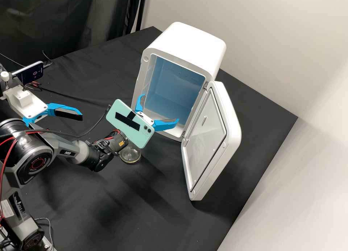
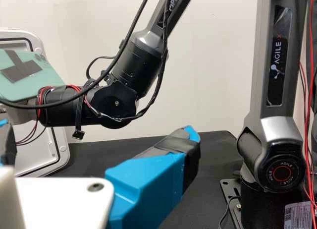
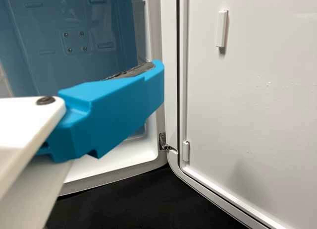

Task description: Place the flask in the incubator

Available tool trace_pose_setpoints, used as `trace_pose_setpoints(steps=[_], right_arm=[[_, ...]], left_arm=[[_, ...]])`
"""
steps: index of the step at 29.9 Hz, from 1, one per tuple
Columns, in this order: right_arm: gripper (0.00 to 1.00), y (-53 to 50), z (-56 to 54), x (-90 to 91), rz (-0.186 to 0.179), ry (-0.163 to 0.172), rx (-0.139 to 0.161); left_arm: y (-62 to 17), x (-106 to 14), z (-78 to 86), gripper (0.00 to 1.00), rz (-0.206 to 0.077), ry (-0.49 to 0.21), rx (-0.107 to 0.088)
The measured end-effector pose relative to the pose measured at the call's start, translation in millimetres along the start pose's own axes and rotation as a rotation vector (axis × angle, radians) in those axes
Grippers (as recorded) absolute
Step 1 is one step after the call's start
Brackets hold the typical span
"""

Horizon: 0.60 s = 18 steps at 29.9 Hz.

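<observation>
Maker's print on arm

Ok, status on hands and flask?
Open right hand at white box incubator mouth; open left hand parked aside. Ungrasped clear round flask on black bench under right arm. Its white door wide open.

Black bench — white wall behind
</observation>
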Motion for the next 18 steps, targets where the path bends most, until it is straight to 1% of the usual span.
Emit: trace_pose_setpoints(steps=[14,17,18], right_arm=[[1.00,0.0,0.0,0.0,0.000,0.000,0.000],[1.00,0.0,0.0,0.0,0.000,0.000,0.000],[1.00,0.0,0.0,0.0,0.000,0.000,0.000]], left_arm=[[0.0,0.0,0.0,1.00,0.000,0.000,0.000],[-4.1,-1.8,-0.6,1.00,-0.009,0.001,-0.001],[-7.2,-3.1,-1.1,1.00,-0.017,0.003,-0.001]])
